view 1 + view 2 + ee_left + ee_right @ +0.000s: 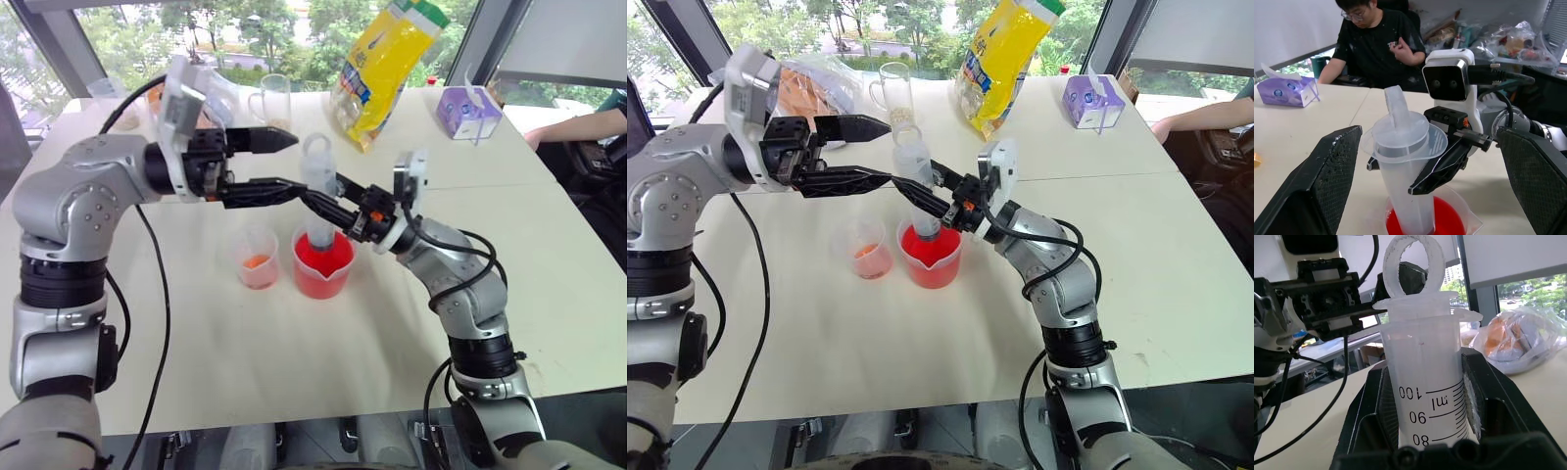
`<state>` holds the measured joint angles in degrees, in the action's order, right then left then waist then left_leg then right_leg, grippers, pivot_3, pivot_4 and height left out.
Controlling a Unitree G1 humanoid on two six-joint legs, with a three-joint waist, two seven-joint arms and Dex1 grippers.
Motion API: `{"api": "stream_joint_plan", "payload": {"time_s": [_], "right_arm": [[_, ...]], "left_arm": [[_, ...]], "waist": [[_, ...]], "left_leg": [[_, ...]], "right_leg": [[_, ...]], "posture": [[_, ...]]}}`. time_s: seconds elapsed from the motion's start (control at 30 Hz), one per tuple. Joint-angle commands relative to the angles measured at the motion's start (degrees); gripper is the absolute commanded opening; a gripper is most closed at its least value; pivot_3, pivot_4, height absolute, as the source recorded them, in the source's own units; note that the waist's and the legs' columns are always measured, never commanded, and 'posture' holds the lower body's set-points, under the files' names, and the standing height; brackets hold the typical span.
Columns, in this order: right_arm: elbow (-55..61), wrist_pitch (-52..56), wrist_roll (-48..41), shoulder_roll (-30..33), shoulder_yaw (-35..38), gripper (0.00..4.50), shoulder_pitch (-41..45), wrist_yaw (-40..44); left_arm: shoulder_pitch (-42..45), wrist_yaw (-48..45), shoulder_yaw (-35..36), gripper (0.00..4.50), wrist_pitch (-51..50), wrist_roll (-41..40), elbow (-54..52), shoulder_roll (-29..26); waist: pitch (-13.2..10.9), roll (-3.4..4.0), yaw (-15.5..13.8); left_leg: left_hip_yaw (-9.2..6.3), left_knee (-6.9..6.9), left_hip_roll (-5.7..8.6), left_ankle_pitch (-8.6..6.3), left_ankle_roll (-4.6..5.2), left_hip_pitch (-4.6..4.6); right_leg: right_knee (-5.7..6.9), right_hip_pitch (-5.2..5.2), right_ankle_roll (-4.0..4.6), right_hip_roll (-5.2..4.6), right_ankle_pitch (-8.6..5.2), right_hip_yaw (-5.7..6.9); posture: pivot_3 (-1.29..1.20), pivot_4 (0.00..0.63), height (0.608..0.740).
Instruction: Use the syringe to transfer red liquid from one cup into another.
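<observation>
The syringe stands upright with its lower end down in the wide beaker of red liquid; its tip is hidden. My right gripper is shut on the barrel from the right, just under the flange, and the printed marks on the syringe face its wrist view. My left gripper is open and level, fingers side by side, tips just left of the plunger top without touching it. The small pinkish cup with an orange spot stands left of the beaker.
Behind the cups stand a tall glass mug, a yellow bag and a purple tissue box. A crumpled plastic bag lies at the back left. A person's arm rests at the table's far right edge.
</observation>
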<state>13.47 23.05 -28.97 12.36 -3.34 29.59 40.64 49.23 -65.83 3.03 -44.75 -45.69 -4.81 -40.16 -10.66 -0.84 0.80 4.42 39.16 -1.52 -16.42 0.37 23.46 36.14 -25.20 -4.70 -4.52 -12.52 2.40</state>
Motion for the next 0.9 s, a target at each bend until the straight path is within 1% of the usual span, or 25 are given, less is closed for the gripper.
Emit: {"api": "stream_joint_plan", "payload": {"time_s": [0.03,0.27,0.43,0.53,0.57,0.6,0.7,0.77,0.8,0.9], "right_arm": [[1.5,-1.9,0.3,0.1,-0.4,1.39,-0.2,0.1],[2.0,-2.1,0.9,0.7,-1.2,1.39,-1.0,0.5],[2.1,-2.1,0.9,0.9,-1.3,1.39,-1.0,0.5],[2.0,-2.1,0.9,1.0,-1.3,1.39,-0.9,0.5],[2.0,-2.0,1.0,1.0,-1.3,1.39,-0.9,0.6],[1.9,-2.0,1.0,1.0,-1.3,1.39,-0.8,0.6],[1.9,-2.0,1.1,1.1,-1.3,1.39,-0.7,0.6],[2.0,-2.1,1.2,1.2,-1.3,1.39,-0.6,0.7],[2.1,-2.1,1.3,1.3,-1.4,1.39,-0.7,0.7],[2.1,-2.1,1.2,1.6,-1.5,1.39,-0.8,0.8]], "left_arm": [[1.5,-0.1,0.2,4.5,-0.5,-1.0,-2.1,0.6],[2.4,-0.4,-0.3,4.5,-1.4,-1.1,-1.7,3.0],[2.4,-0.9,-0.5,4.5,-2.1,-1.3,-1.8,3.3],[2.5,-0.9,-0.6,3.68,-2.3,-1.4,-1.5,3.5],[2.5,-0.9,-0.7,3.17,-2.3,-1.5,-1.4,3.5],[2.4,-0.9,-0.8,2.76,-2.3,-1.4,-1.3,3.6],[2.3,-1.0,-1.1,1.11,-1.9,-1.1,-1.0,3.7],[2.5,-0.9,-1.1,0.15,-1.8,-1.0,-0.7,4.0],[2.6,-0.8,-1.1,0.07,-1.6,-0.8,-0.4,4.2],[3.0,-0.8,-1.1,0.07,-1.0,-0.4,0.2,4.6]], "waist": [[0.0,0.0,0.0],[0.0,0.0,-0.1],[0.0,0.0,0.0],[0.0,0.0,0.0],[0.0,0.0,0.0],[0.0,0.0,0.0],[0.0,0.0,0.0],[0.0,0.0,0.0],[0.0,0.0,0.0],[0.0,0.0,-0.1]], "left_leg": [[0.0,0.0,0.0,0.0,0.0,0.0],[0.0,0.0,0.01,0.0,0.0,0.0],[-0.01,0.0,0.0,0.0,0.0,-0.01],[-0.01,0.0,0.0,0.0,0.0,-0.02],[-0.01,0.0,0.0,0.0,0.0,-0.02],[-0.01,0.0,0.0,0.0,0.0,-0.02],[0.0,0.0,0.0,0.0,0.0,-0.02],[0.0,0.0,0.0,0.0,0.0,-0.02],[-0.01,0.0,0.0,0.0,0.0,-0.02],[-0.01,0.01,0.0,0.0,0.0,-0.02]], "right_leg": [[0.0,0.0,0.0,0.0,0.0,0.0],[0.0,0.01,0.0,0.0,0.0,0.0],[0.0,0.01,0.0,0.0,0.0,0.0],[0.01,0.01,0.0,0.01,0.0,0.0],[0.01,0.01,0.0,0.01,0.0,0.0],[0.01,0.01,0.0,0.01,0.0,0.0],[0.01,0.01,0.0,0.01,0.0,0.0],[0.01,0.01,0.0,0.01,0.0,0.0],[0.01,0.01,0.0,0.01,0.0,0.0],[0.0,0.03,0.0,0.0,0.0,-0.01]], "posture": [[0.0,0.15,0.74],[0.0,0.15,0.74],[0.0,0.15,0.74],[0.0,0.15,0.74],[0.0,0.15,0.74],[0.0,0.15,0.74],[0.0,0.15,0.74],[0.0,0.15,0.74],[0.0,0.15,0.74],[0.0,0.15,0.74]]}}
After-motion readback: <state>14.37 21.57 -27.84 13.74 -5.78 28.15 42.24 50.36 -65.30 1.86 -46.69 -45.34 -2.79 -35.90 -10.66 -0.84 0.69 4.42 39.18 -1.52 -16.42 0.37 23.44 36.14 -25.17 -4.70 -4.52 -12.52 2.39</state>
